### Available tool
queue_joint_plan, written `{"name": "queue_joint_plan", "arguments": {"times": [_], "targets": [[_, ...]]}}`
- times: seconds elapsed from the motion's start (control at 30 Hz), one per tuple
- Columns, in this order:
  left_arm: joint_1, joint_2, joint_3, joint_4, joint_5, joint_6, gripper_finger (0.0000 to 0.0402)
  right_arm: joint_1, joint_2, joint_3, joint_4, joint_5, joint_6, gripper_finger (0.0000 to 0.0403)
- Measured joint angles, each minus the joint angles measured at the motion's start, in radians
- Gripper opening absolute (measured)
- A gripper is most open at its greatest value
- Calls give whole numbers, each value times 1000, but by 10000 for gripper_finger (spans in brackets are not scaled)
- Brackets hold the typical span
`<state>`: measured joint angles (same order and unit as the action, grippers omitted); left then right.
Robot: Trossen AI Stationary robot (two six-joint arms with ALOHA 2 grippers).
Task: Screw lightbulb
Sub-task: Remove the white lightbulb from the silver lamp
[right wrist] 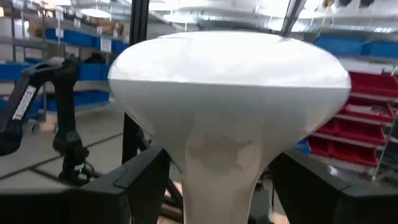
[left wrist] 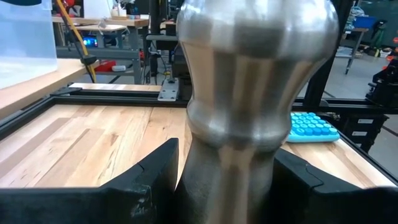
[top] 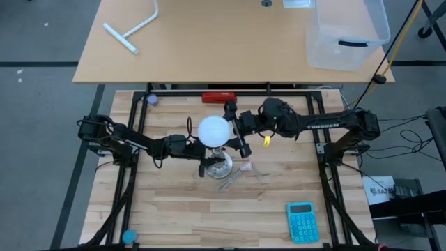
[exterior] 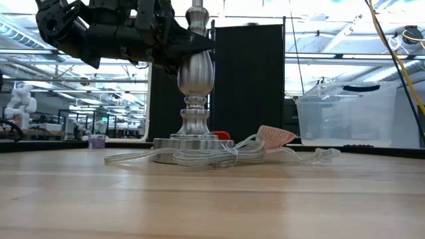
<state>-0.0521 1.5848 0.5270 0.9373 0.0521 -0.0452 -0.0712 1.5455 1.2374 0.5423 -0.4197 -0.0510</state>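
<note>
The pale slatted wooden worktop [top: 174, 209], framed in black rails with a workshop of shelves and benches beyond, carries a turned silver metal lamp stand [exterior: 195, 86], which the left end effector [left wrist: 224, 180] clamps around the stem. Directly above it, the white mushroom-shaped lightbulb [top: 214, 130] sits in the right end effector [right wrist: 214, 186], closed on its narrow neck. It looks light, smooth and breakable, so a gentle neck hold seems safest.

Place: robotics lab or workshop.
Evidence: wooden workbench [top: 174, 216] in black framing; behind it, red parts bins [right wrist: 373, 93], another robot arm [exterior: 20, 99].
</note>
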Motion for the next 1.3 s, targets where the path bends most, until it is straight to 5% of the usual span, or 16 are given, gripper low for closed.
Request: {"name": "queue_joint_plan", "arguments": {"times": [0.3,0.6,0.97,1.3], "targets": [[0,0,0,0,2,3,190,0,-1,63,-156,-13,-66,244],[-1,0,2,4,11,8,190,-65,0,63,-161,-212,6,183],[-1,0,0,2,11,-1,190,-88,1,63,-170,-252,13,265],[-2,0,0,1,12,-3,190,-101,-43,61,-311,-228,-140,278]]}}
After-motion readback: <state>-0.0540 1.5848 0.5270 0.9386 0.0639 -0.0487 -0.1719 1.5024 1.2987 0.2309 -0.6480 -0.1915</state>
